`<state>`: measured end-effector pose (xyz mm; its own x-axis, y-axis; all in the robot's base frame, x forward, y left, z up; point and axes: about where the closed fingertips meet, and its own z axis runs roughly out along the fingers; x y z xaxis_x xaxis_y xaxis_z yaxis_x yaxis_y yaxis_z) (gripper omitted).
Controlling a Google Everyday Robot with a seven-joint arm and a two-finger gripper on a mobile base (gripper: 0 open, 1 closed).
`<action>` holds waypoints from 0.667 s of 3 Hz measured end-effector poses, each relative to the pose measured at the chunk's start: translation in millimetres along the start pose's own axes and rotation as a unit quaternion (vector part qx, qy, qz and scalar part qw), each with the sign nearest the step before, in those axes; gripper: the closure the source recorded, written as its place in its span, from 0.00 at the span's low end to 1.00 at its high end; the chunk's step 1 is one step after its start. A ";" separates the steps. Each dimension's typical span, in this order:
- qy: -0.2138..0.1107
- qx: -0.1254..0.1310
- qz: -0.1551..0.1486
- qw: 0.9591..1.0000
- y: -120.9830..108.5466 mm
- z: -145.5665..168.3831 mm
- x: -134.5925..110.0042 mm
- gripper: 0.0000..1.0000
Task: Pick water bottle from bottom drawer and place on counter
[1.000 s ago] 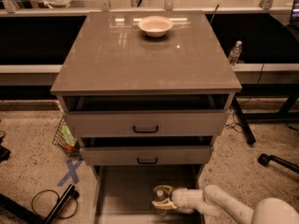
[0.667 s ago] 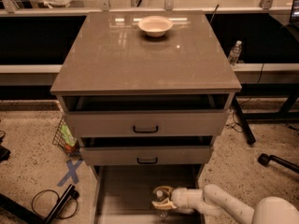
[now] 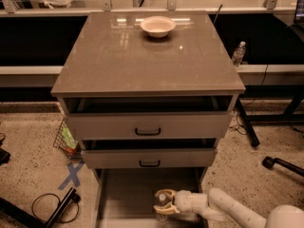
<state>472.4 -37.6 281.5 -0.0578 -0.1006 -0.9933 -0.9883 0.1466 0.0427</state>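
Three drawers (image 3: 148, 126), two water bottles (image 3: 239, 53) (image 3: 163, 199), one bowl (image 3: 157, 25), one gripper (image 3: 160, 207), jaws in bottom drawer (image 3: 128, 194)

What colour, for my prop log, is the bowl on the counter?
Cream-white bowl, camera view; the hand is in the bottom drawer.

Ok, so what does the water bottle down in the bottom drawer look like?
The water bottle is small and clear, plastic by its look, with a white cap on top. It stands upright inside the open bottom drawer, toward the front right. The gripper is right around it, reaching in from the picture's right. Whether it squeezes the bottle cannot be told.
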 end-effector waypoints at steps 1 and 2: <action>-0.044 0.015 -0.007 0.999 11.0 -16.3 -62.3 1.00; -0.069 0.029 -0.011 0.997 29.3 -36.9 -129.5 1.00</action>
<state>445.7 -56.6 415.4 -0.0118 0.0309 -0.9995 -0.9789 0.2038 0.0178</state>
